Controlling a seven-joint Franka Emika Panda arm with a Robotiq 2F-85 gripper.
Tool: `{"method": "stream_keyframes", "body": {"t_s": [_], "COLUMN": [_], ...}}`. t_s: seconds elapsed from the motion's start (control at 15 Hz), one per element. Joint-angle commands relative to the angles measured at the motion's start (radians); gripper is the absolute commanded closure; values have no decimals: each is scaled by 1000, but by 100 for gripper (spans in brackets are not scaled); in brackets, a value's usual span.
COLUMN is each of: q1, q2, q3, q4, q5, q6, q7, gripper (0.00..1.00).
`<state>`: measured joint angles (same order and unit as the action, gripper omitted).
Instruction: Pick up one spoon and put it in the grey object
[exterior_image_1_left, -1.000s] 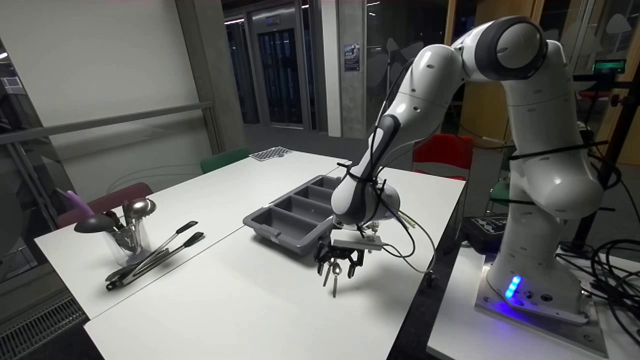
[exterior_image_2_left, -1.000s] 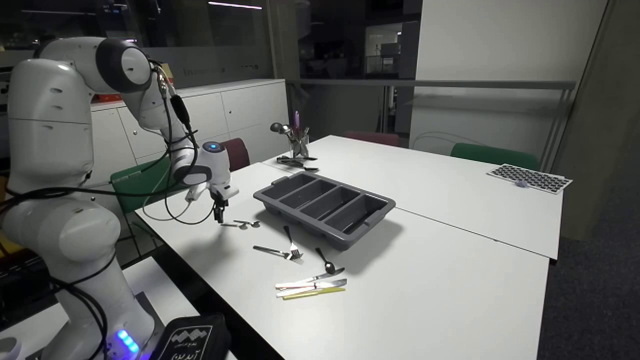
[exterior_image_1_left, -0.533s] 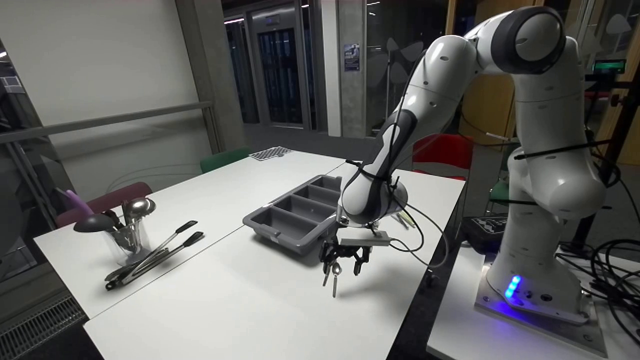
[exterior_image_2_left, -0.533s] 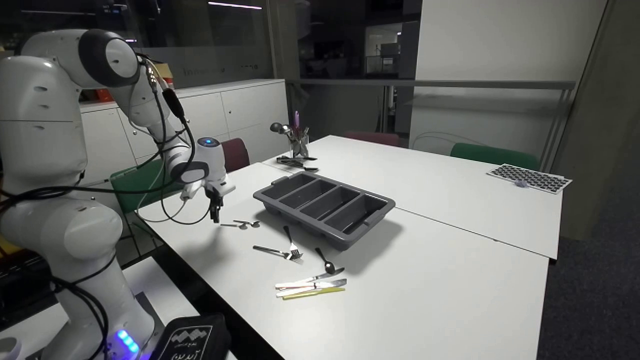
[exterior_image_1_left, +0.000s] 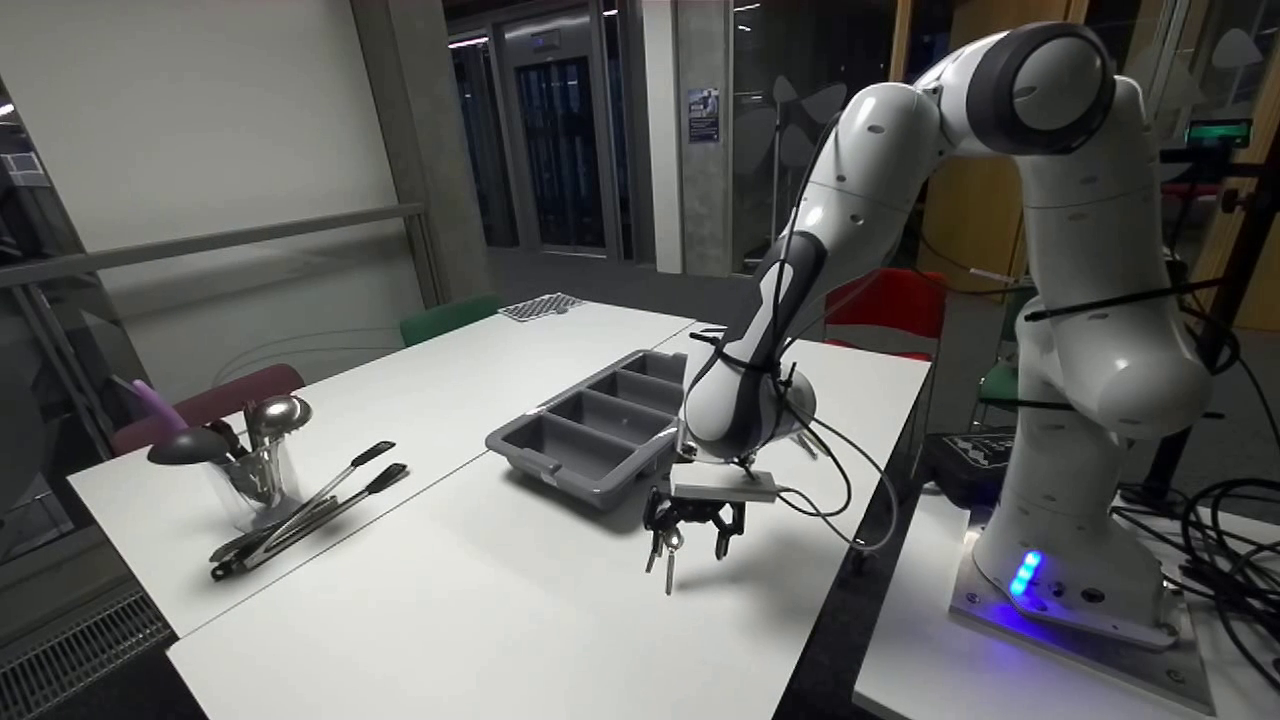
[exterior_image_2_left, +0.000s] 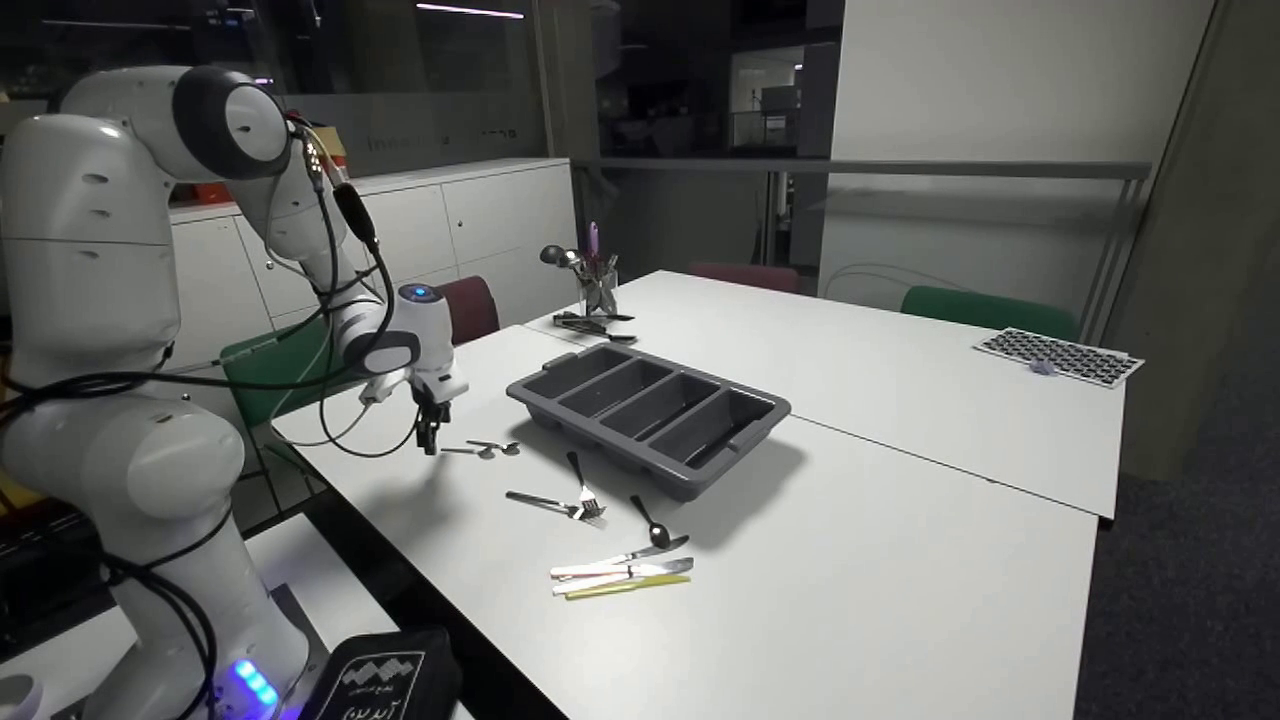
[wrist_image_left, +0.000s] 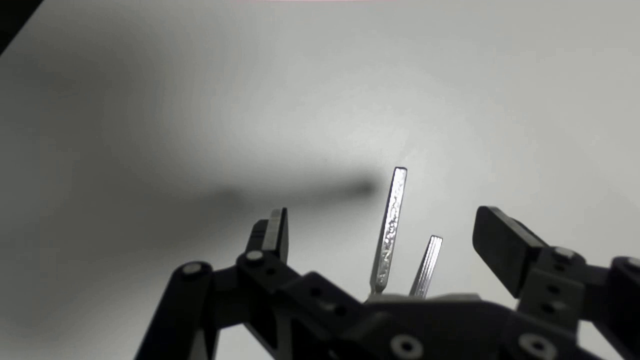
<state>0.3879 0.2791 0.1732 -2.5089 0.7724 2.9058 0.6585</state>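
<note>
Two small silver spoons lie side by side on the white table; in the exterior views they show as a nearer spoon (exterior_image_1_left: 669, 572) (exterior_image_2_left: 468, 451) and one beside it (exterior_image_1_left: 652, 560) (exterior_image_2_left: 508, 447). In the wrist view a longer handle (wrist_image_left: 392, 227) and a shorter ridged handle (wrist_image_left: 428, 265) lie between the fingers, their bowls hidden by the gripper body. My gripper (exterior_image_1_left: 690, 550) (exterior_image_2_left: 428, 442) (wrist_image_left: 381, 220) is open, empty and low over the handle side. The grey tray (exterior_image_1_left: 600, 490) (exterior_image_2_left: 560, 425) stands beyond the spoons with its compartments empty. A darker spoon (exterior_image_2_left: 658, 535) lies apart.
Two forks (exterior_image_2_left: 585, 500) (exterior_image_2_left: 540, 501) and several knives (exterior_image_2_left: 625, 577) lie further along the table. A clear cup of utensils (exterior_image_1_left: 258, 485) (exterior_image_2_left: 598, 290) and tongs (exterior_image_1_left: 310, 515) stand beyond the tray. The table edge (exterior_image_1_left: 815, 640) runs near the robot base.
My open gripper has shifted slightly away from the tray, toward the robot's base side. The spoons and tray have not moved.
</note>
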Motion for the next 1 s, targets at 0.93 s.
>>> {"method": "stream_keyframes", "body": {"t_s": [0.93], "q1": [22], "q2": [-81], "q3": [-146], "q4": [-37], "q5": [-568], "q6": [-149], "q7": [718], "gripper": [0]}}
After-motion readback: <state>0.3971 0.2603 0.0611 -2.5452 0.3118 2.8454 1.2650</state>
